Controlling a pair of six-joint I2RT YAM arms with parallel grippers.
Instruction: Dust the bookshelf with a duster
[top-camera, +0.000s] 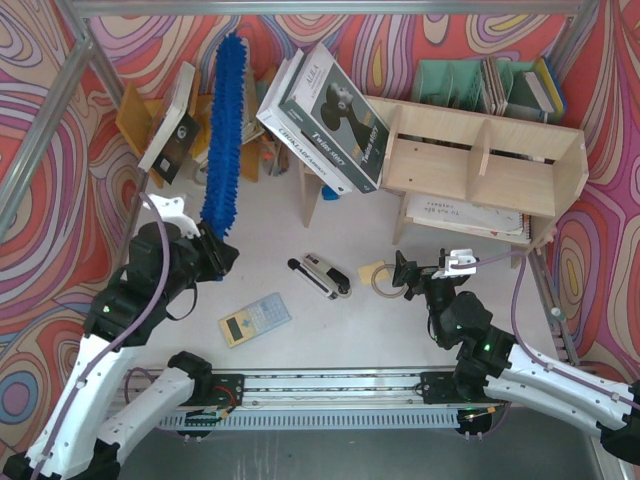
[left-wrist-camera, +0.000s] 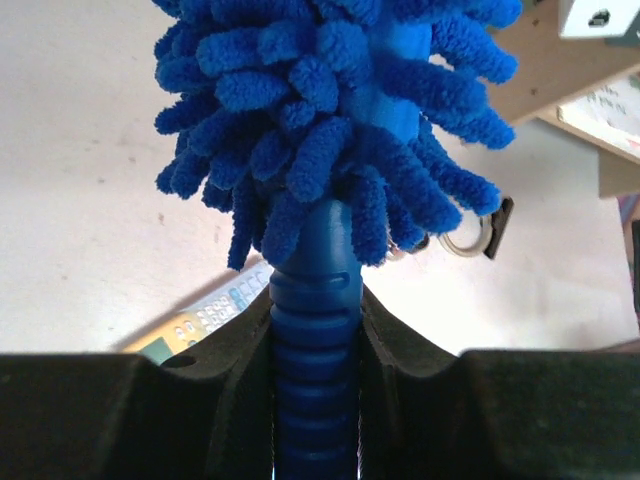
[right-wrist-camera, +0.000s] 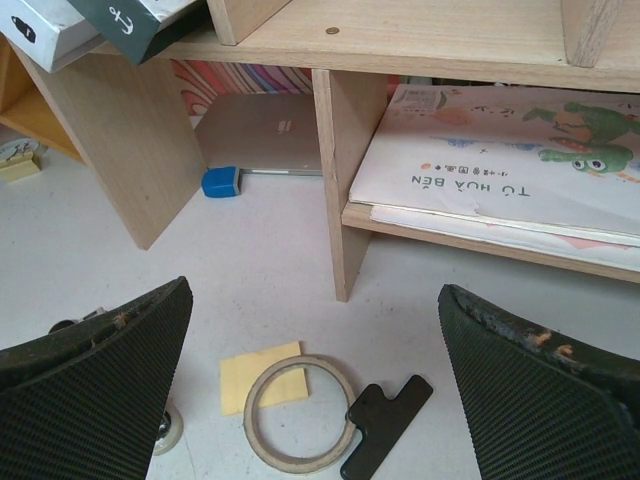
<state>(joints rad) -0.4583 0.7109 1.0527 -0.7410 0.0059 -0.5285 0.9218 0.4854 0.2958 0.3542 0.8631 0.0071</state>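
Note:
The duster (top-camera: 225, 130), a long bright-blue fluffy brush, stands tilted up and away from the table at the left, its tip reaching the back wall. My left gripper (top-camera: 214, 256) is shut on its ribbed dark-blue handle (left-wrist-camera: 315, 330); in the left wrist view the fluffy head (left-wrist-camera: 330, 110) fills the top. The pale plywood bookshelf (top-camera: 480, 165) stands at the back right, well apart from the duster. My right gripper (top-camera: 400, 272) hovers open and empty in front of the shelf's lower left compartment (right-wrist-camera: 340, 180), with its pads (right-wrist-camera: 110, 370) wide apart.
Large books (top-camera: 330, 115) lean on the shelf's left end. A picture book (right-wrist-camera: 500, 170) lies on the low shelf. On the table lie a calculator (top-camera: 255, 318), a black-and-white stapler-like tool (top-camera: 320, 275), a tape ring (right-wrist-camera: 297, 412) and a yellow note (right-wrist-camera: 250, 375). A mint-green holder (top-camera: 455, 82) stands behind.

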